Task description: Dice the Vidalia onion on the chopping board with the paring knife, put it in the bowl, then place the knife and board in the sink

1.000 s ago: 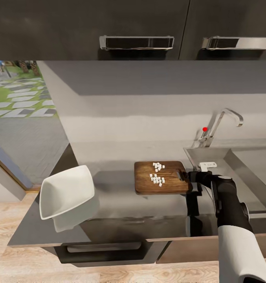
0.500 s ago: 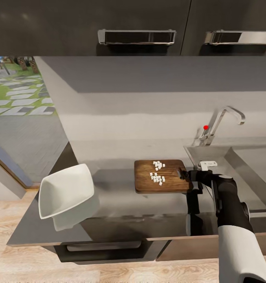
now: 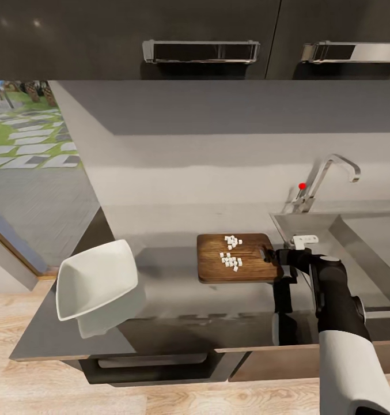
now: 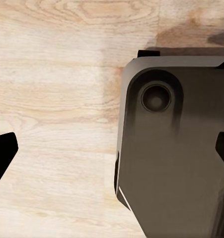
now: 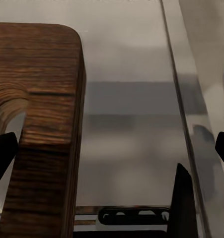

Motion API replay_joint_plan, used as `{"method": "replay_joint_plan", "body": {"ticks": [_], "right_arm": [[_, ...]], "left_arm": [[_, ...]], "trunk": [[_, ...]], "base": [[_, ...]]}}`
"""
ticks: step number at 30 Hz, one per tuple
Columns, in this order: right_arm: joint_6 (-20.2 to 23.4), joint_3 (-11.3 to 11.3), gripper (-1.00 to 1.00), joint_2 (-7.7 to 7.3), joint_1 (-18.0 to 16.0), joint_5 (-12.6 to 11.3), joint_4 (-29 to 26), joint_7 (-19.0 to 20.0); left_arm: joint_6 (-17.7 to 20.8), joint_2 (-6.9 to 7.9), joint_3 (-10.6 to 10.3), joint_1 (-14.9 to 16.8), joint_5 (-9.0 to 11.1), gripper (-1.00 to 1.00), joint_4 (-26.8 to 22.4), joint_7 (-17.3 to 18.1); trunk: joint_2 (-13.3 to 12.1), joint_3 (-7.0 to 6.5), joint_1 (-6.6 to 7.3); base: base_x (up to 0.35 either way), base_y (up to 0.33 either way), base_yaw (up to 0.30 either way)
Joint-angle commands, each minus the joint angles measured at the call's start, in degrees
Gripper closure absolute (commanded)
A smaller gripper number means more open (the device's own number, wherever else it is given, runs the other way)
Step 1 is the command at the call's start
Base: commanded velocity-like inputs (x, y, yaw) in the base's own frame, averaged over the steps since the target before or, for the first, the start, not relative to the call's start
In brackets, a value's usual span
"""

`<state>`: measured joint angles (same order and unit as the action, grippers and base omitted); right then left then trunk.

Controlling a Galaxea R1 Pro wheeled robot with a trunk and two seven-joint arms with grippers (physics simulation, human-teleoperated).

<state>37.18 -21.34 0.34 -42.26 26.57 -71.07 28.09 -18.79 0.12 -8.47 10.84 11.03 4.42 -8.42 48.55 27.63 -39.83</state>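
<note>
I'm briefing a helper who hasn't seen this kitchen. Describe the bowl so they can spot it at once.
Start at the long grey countertop under the dark wall cabinets, with the sink at its right end. Go left past the chopping board to the counter's left end, near the front edge. The bowl sits there: glossy white, shallow, squarish with rounded corners, and empty.

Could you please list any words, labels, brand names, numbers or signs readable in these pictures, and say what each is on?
None: no readable text anywhere.
The chopping board, bowl, tap and cabinet fronts carry no lettering.
The small white part by the right pincer shows no legible marking.
</note>
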Motion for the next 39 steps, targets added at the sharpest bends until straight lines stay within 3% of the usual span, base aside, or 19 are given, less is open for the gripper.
{"method": "replay_joint_plan", "body": {"ticks": [1, 8, 39], "right_arm": [[0.2, -0.1, -1.00, 0.19, 0.0, 1.1, 2.7, 0.7], [0.2, -0.1, -1.00, 2.14, 0.0, 4.9, 3.2, 0.8], [0.1, -0.1, -1.00, 2.38, -0.1, 6.5, 5.8, 0.7]], "left_arm": [[-0.4, -0.03, -0.5, 0.1, 0.5, -1.00, 0.2, 0.0], [-0.4, -0.03, -0.5, 0.1, 0.5, -1.00, 0.2, 0.0], [-0.4, -0.05, -0.5, 0.1, 0.5, -1.00, 0.2, 0.0]], "trunk": [[0.0, 0.06, -0.01], [0.0, 0.07, -0.01], [0.0, 0.07, -0.01]], "base": [[0.000, 0.000, 0.000], [0.000, 0.000, 0.000], [0.000, 0.000, 0.000]]}}
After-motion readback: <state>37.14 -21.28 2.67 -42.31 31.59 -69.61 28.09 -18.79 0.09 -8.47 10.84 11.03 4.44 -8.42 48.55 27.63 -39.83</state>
